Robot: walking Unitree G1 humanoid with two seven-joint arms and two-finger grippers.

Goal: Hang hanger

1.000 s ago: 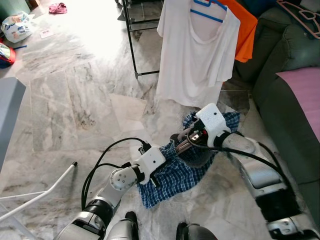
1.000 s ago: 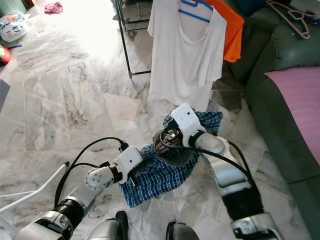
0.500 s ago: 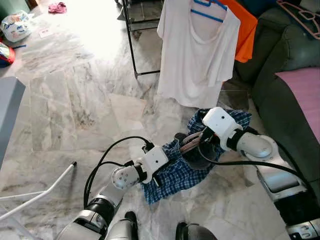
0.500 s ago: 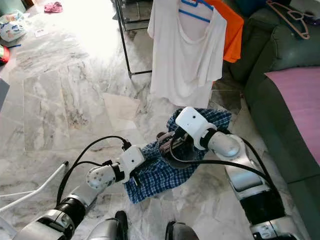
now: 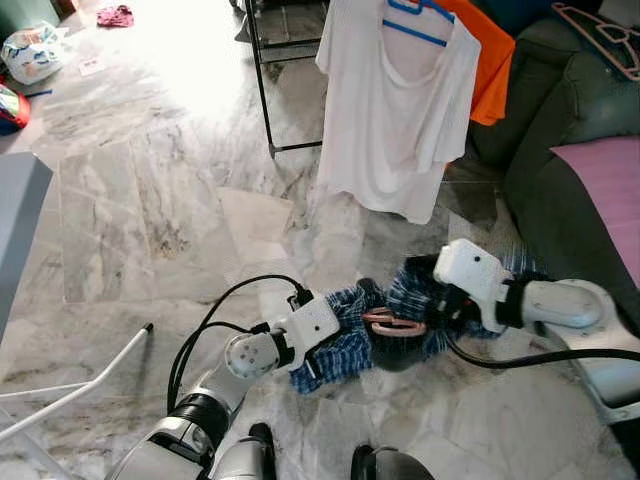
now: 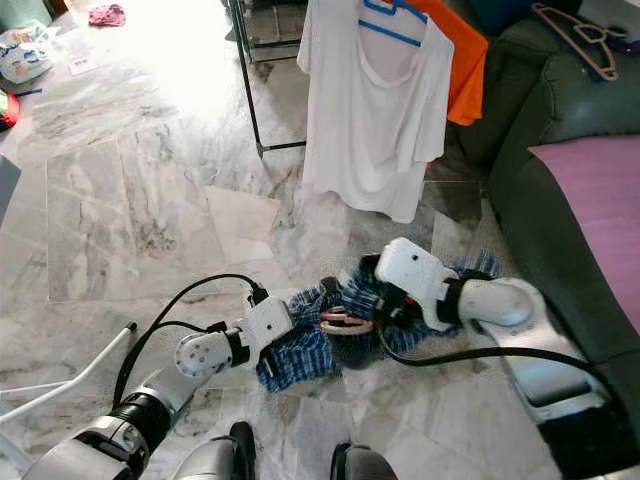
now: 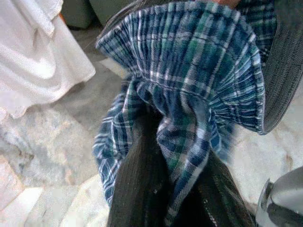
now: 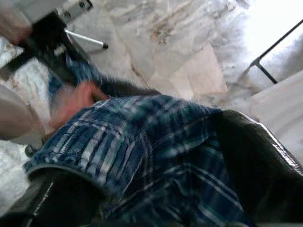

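Left eye view: a blue checked shirt point(image 5: 400, 320) on a pink hanger point(image 5: 392, 324) is held low over the marble floor point(image 5: 150, 200), its long axis running left to right between both grippers. The left gripper point(image 5: 312, 352) pinches its left edge, the right gripper point(image 5: 432, 312) is open around its right. The clothes rack point(image 5: 262, 90) stands far ahead, the right arm closer to it.

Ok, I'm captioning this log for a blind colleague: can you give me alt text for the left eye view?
The left claw, with the right claw open around the cloth, holds a blue plaid shirt with a pink hanger in it, low over the grey marble floor. Behind hangs a white T-shirt on a black rack.
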